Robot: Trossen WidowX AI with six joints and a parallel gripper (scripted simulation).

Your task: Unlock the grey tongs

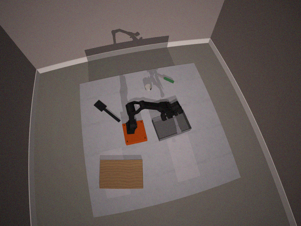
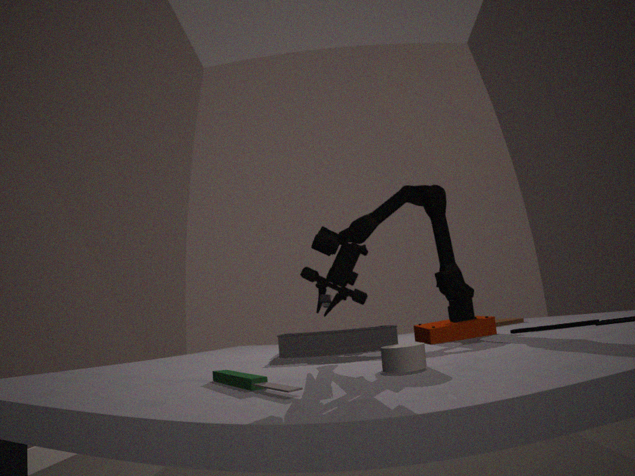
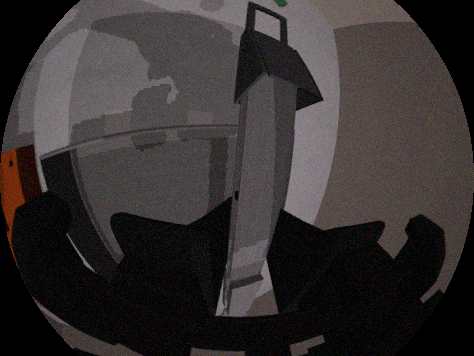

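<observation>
The grey tongs (image 1: 178, 128) (image 2: 325, 301) (image 3: 260, 150) have a dark cap and a wire loop at one end. Their arms lie close together. My gripper (image 2: 321, 313) (image 3: 246, 203) is shut on the tongs, with a finger on each side of the arms. It holds them raised above the grey roasting tin (image 1: 165, 129) (image 2: 338, 343) (image 3: 150, 175), clear of its rim in the exterior view. The tongs look roughly level. The wooden board (image 1: 120, 173) lies at the lower left in the top view, with nothing on it. The gravity lock itself cannot be made out.
The arm stands on an orange base (image 1: 136, 138) (image 2: 453, 330) between tin and board. A black spatula (image 1: 99, 105) lies left of the arm. A pale cylinder (image 1: 148, 87) (image 2: 403, 358) and a green-handled tool (image 1: 168, 79) (image 2: 239, 379) are beyond the tin.
</observation>
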